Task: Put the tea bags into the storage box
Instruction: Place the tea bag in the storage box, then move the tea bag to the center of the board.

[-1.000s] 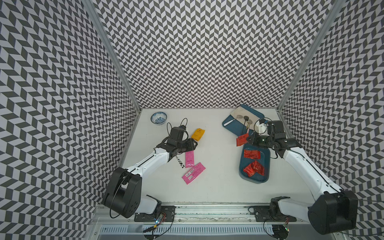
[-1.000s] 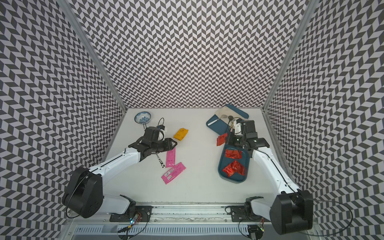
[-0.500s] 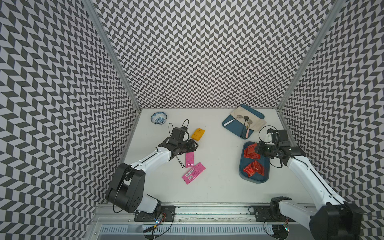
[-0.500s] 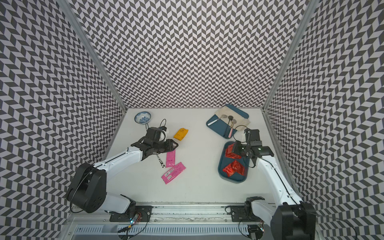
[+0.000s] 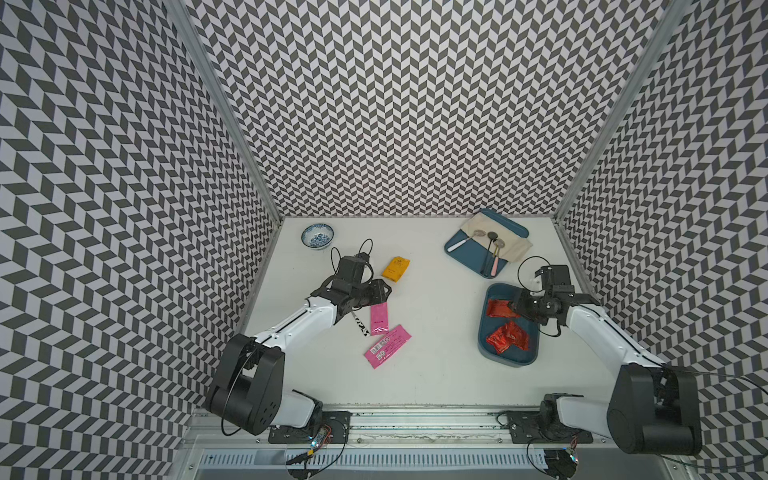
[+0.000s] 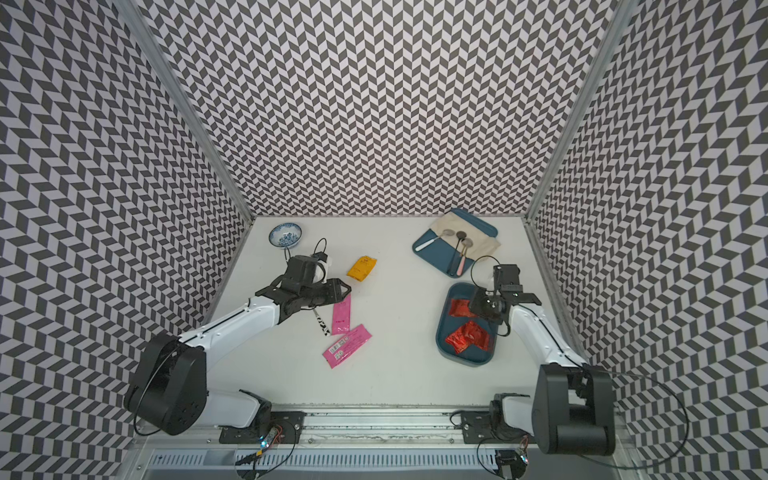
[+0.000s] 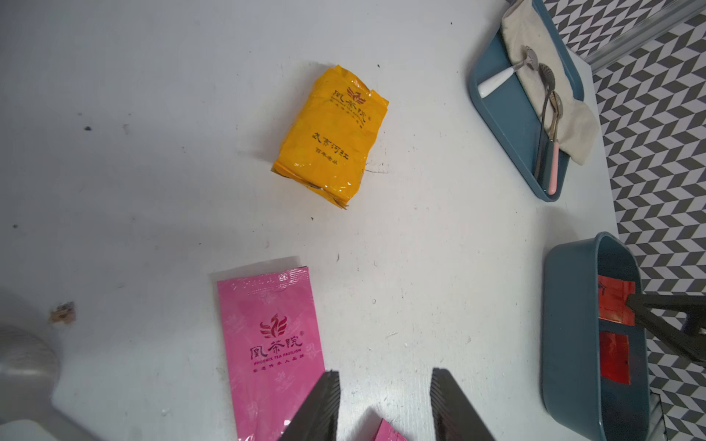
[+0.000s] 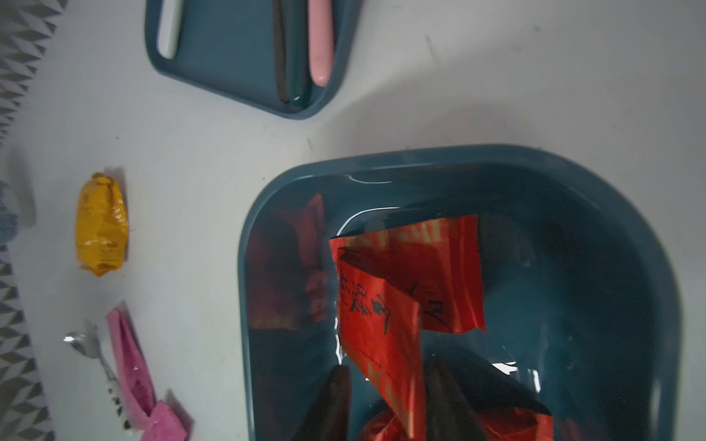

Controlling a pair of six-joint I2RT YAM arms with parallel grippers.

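White table (image 5: 436, 374): right gripper (image 8: 384, 376) hangs, fingers apart, over red foil packets (image 5: 507, 336) in deep teal plastic tub (image 5: 513, 357); left gripper (image 7: 385, 372) fingers apart too

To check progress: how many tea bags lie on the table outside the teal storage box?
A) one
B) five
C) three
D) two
C: only the yellow packet, plain pink sachet and labelled pink sachet lie outside the storage box; the red packets are inside.
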